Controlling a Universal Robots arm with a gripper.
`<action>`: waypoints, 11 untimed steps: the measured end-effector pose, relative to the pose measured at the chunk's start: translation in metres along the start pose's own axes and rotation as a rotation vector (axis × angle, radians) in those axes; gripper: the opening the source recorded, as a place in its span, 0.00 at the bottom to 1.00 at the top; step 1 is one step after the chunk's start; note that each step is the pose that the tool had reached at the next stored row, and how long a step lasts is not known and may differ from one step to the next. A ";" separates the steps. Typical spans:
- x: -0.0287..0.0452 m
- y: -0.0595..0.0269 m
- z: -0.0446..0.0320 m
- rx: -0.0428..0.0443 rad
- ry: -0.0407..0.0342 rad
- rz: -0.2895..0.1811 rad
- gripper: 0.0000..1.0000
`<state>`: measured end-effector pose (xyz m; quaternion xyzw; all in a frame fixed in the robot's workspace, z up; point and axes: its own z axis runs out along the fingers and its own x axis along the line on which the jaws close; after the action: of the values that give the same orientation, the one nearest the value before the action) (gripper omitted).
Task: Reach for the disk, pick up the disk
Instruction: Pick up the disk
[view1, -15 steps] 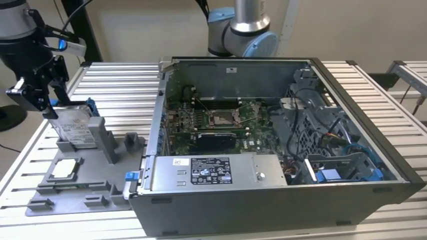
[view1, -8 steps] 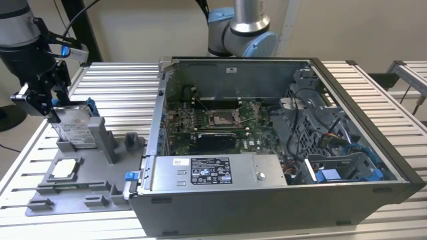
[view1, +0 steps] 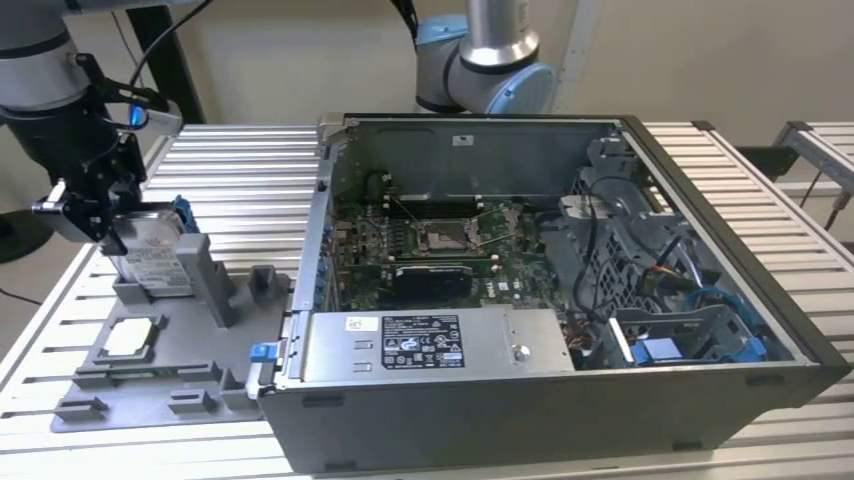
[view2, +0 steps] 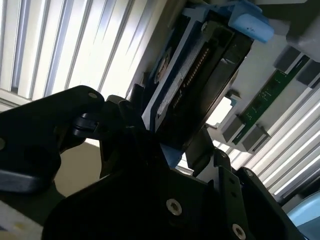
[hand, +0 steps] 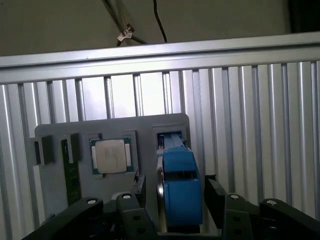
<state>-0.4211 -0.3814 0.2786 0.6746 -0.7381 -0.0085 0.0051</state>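
The gripper (hand: 175, 197) straddles the upright disk (hand: 182, 170) on 1 grey tray (view1: 140, 395), at the exterior view's left of the open computer case (view1: 534, 430); its grasp cannot be told.

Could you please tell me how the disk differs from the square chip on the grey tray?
The disk stands on edge in its slot; the chip lies flat in a recess. The disk wears a blue frame; the chip has none. The open hand straddles the disk, not the chip. Both rest on the grey tray.
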 end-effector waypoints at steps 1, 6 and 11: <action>0.0000 0.0000 0.0017 0.0001 0.0000 -0.001 1.00; 0.0000 -0.0002 0.0096 0.0000 -0.0001 -0.008 1.00; 0.0000 -0.0002 0.0158 -0.0003 -0.0016 -0.013 1.00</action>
<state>-0.4212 -0.3813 0.2628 0.6796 -0.7335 -0.0092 0.0046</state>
